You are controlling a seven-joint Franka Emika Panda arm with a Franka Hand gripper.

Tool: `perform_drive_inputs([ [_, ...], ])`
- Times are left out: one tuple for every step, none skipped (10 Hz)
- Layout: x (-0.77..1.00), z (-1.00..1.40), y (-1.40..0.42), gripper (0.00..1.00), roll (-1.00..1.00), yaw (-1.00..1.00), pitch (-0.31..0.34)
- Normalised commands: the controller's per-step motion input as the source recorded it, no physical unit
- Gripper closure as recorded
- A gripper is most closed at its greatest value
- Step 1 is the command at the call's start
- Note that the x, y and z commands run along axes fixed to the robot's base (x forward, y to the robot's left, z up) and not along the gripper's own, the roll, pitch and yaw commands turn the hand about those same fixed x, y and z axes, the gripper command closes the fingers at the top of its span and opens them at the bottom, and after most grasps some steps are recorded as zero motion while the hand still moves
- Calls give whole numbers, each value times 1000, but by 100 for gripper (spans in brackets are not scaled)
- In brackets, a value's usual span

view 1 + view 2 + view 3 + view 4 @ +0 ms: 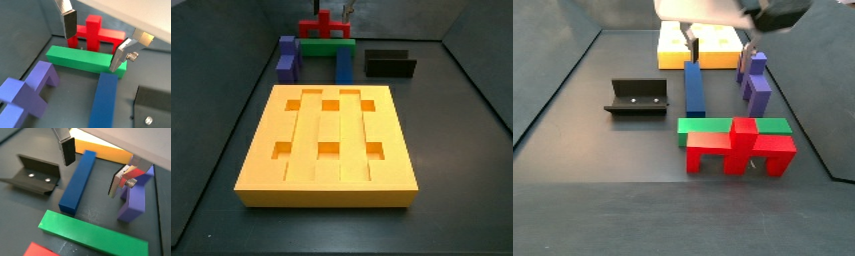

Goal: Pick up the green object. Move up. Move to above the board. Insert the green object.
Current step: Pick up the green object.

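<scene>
On dark grey floor (445, 140), biggest first: board (329, 145) lying flat, yellow-orange, six square holes all vacant, close to the piece cluster at far end in a side view. Black fixture (639, 97) standing off to one side, just beside blue bar (694, 86). Purple block (756, 82) on other side of blue bar; red cross-topped block (740, 146) touching or just beside green object (714, 127) — cannot tell which. Green object (79, 57) resting on floor crosswise at end of blue bar (103, 100), not lifted. Gripper (93, 41) hovering over it, fingers (69, 24) spread wide, nothing between pads, straddling green object and red block region in a wrist view. Step judged: pick-up, pre-grasp. Next move likely calls for descending squarely onto green object, avoiding red block, then closing. Dark walls around the workspace, nothing else visible.
</scene>
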Motion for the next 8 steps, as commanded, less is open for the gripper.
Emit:
perform_drive_inputs([
  [-43, -343, 0, 0, 0, -1000, 64],
  [-34, -337, 0, 0, 0, -1000, 64],
  [-14, -274, 0, 0, 0, -1000, 33],
  [0, -223, 0, 0, 0, -1000, 4],
  [0, -197, 0, 0, 0, -1000, 0],
  [0, -191, 0, 0, 0, -1000, 0],
  [0, -189, 0, 0, 0, -1000, 0],
  [0, -180, 0, 0, 0, -1000, 0],
])
